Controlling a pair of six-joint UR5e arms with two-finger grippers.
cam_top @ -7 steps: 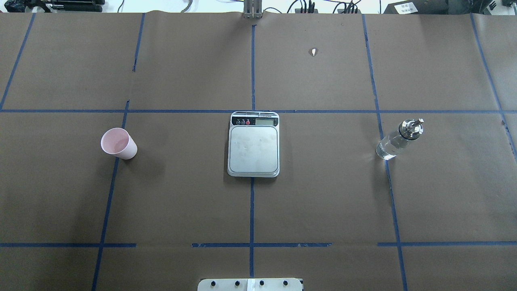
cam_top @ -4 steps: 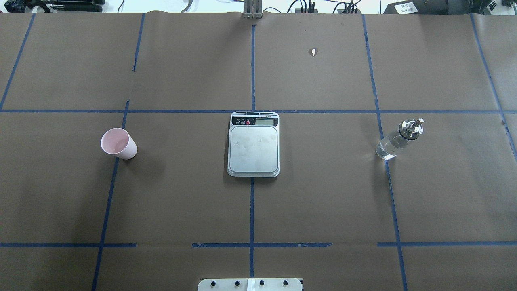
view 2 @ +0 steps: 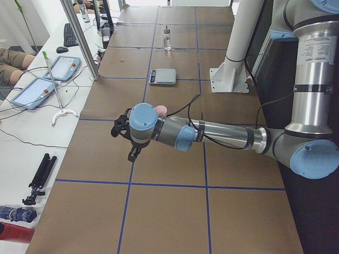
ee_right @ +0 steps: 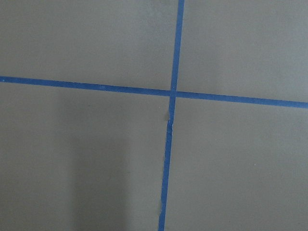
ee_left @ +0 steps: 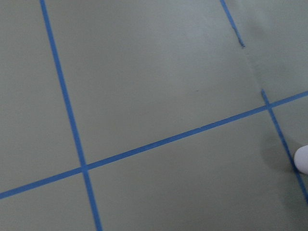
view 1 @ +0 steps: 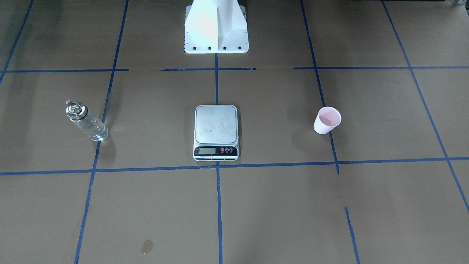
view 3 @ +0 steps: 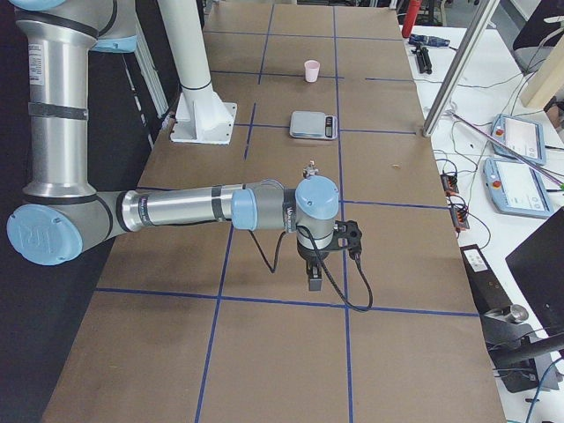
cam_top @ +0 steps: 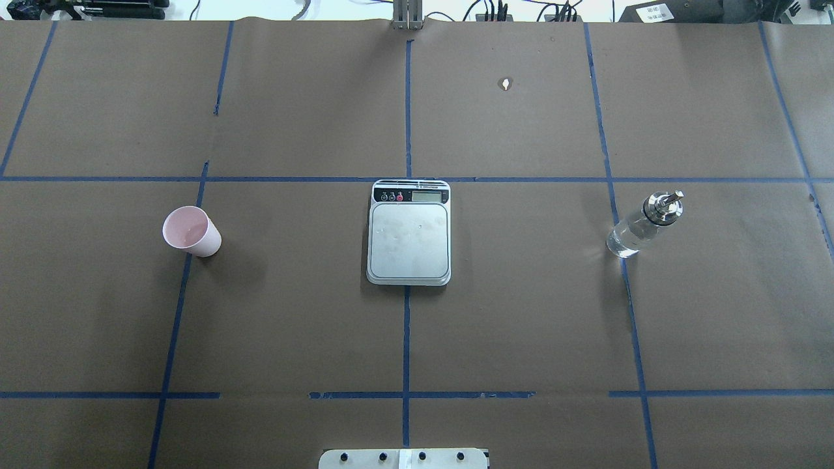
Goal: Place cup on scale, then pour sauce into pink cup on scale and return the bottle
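Note:
The pink cup (cam_top: 191, 231) (view 1: 327, 120) stands upright on the brown paper, well left of the scale (cam_top: 409, 241) (view 1: 216, 128), whose steel platform is bare. The glass bottle (cam_top: 644, 225) (view 1: 86, 122), with clear sauce inside and a metal spout, stands far to the right. My left gripper (view 2: 132, 153) hangs over the table near the cup (view 2: 160, 109) and shows only in the exterior left view. My right gripper (view 3: 314, 280) hangs near the bottle (view 3: 310, 166) and shows only in the exterior right view. I cannot tell whether either is open or shut. A sliver of the cup (ee_left: 303, 160) shows in the left wrist view.
The robot's white base (view 1: 216, 33) stands on the near side of the scale. Blue tape lines grid the paper. A small tear (cam_top: 505, 83) and a stain (view 1: 147, 246) mark it. Side benches hold tablets (view 2: 63, 67) (view 3: 515, 137), cables and tools. A person's leg (view 2: 10, 58) shows at one bench.

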